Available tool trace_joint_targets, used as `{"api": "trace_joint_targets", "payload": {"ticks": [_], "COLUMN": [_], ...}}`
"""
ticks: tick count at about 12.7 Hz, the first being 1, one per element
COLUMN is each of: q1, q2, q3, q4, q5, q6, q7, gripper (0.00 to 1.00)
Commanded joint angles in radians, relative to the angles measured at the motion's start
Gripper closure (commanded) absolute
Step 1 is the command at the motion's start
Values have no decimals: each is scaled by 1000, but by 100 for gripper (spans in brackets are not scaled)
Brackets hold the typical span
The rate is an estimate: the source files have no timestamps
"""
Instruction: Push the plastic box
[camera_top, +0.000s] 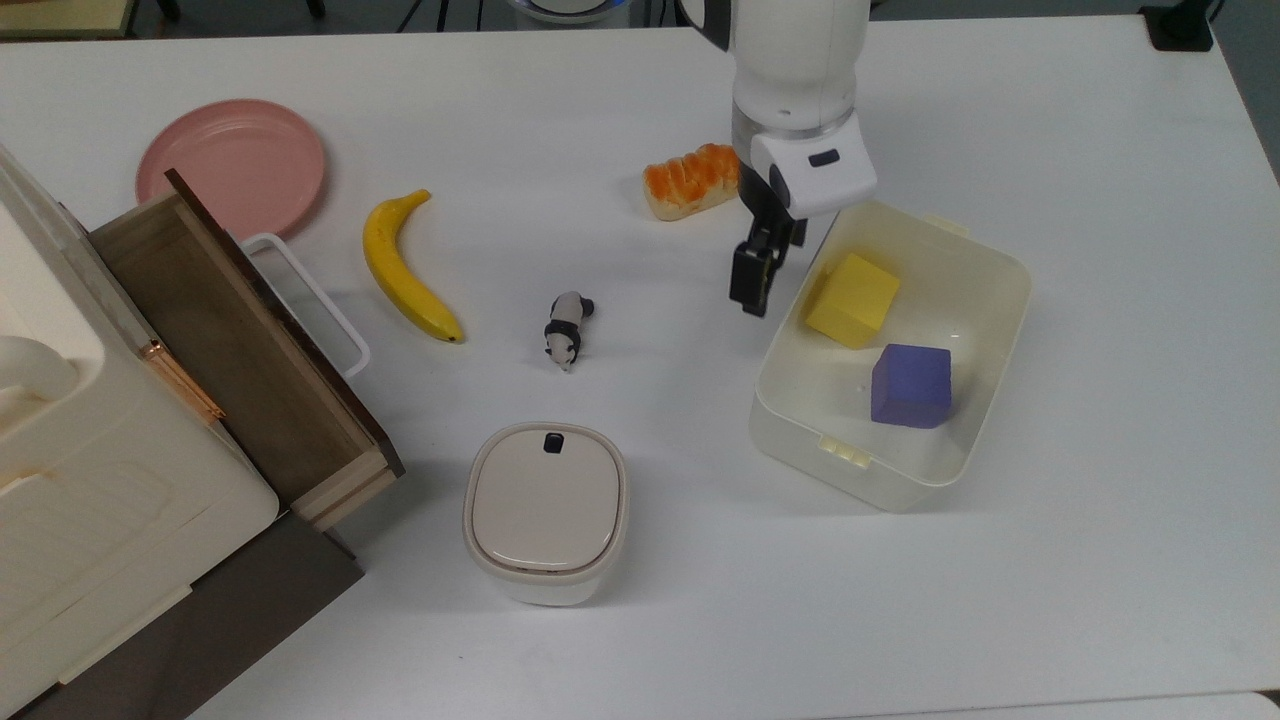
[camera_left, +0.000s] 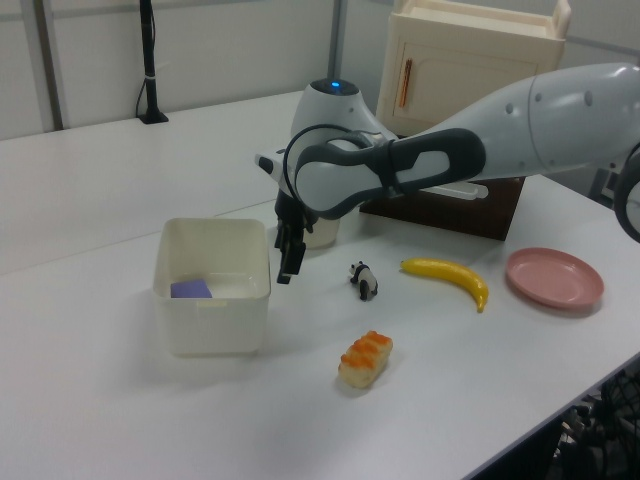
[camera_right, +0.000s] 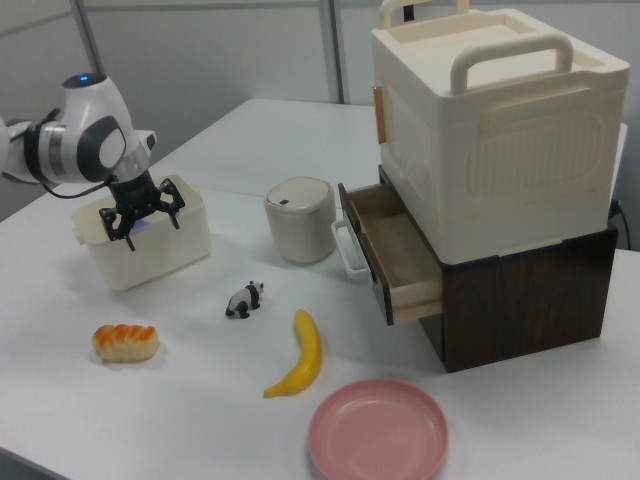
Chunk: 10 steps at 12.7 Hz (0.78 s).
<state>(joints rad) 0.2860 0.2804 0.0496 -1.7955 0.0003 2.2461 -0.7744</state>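
Two blocks, yellow block (camera_top: 853, 300) and purple block (camera_top: 910, 385), sit inside the plastic box (camera_top: 900, 490), which stands on the tabletop (camera_top: 1100, 150) in the top view's right half. The end effector (camera_top: 750, 290), fingers wide open, hangs just beside the box's near wall on the top view's left, seemingly a little apart from it. I judge that any further shove calls for renewed contact with that wall.

The white surface (camera_top: 1100, 200) carries a pink plate (camera_top: 232, 163) upper left, banana (camera_top: 405, 270), panda (camera_top: 567, 328), bread (camera_top: 692, 181), lidded container (camera_top: 546, 510), plastic box (camera_top: 990, 300) right of centre, and cabinet (camera_top: 90, 480) lower left.
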Motion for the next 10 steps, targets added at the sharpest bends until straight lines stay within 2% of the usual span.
{"api": "trace_joint_targets", "payload": {"ticks": [1,5,7,10], "q1": [-45,-129,-154,-189], "q2": [-151,-217,-259,-300], "q3": [-1,-17,-59,-86], "q4": [-51,-51,-50,-24], "q5": [-14,-17,-22,-22], "q6": [-239,-463,-544,-566], "q7": [21,21,21,24], "gripper": [0,0,0,0]}}
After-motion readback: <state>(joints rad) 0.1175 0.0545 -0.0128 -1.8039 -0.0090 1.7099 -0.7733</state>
